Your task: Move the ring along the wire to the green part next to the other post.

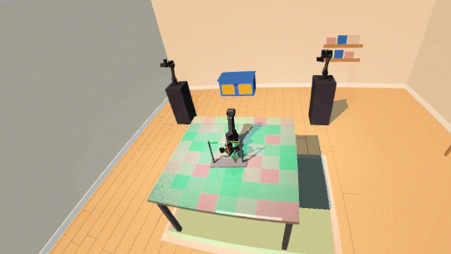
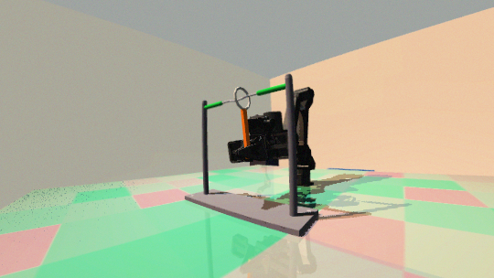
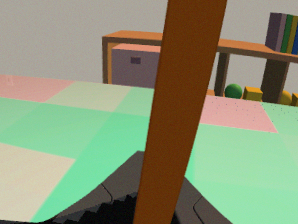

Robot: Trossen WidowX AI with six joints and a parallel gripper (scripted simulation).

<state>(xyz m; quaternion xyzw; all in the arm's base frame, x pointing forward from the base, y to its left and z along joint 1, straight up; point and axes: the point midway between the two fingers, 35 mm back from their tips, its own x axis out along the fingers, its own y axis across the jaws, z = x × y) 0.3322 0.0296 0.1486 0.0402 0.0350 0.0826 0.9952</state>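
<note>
The ring (image 2: 240,88) is around the thin grey wire (image 2: 229,101), between the left green part (image 2: 213,105) (image 1: 213,143) and the right green part (image 2: 272,90) (image 1: 235,142). The wire passes through the ring's opening; whether they touch is too small to tell. The orange handle (image 2: 244,125) (image 3: 182,100) hangs below the ring, slightly tilted. My gripper (image 2: 247,148) (image 3: 148,161) is shut on the handle's lower part, well below the wire. The left post (image 2: 205,151) and right post (image 2: 291,151) stand upright on either side. In the top view the ring is too small to make out.
The posts stand on a grey base plate (image 2: 238,208) (image 1: 221,164) on the patchwork table (image 1: 188,180). The arm (image 1: 231,123) reaches in from behind the wire, nearer the right post. A shelf (image 3: 130,35) is in the wrist view's background.
</note>
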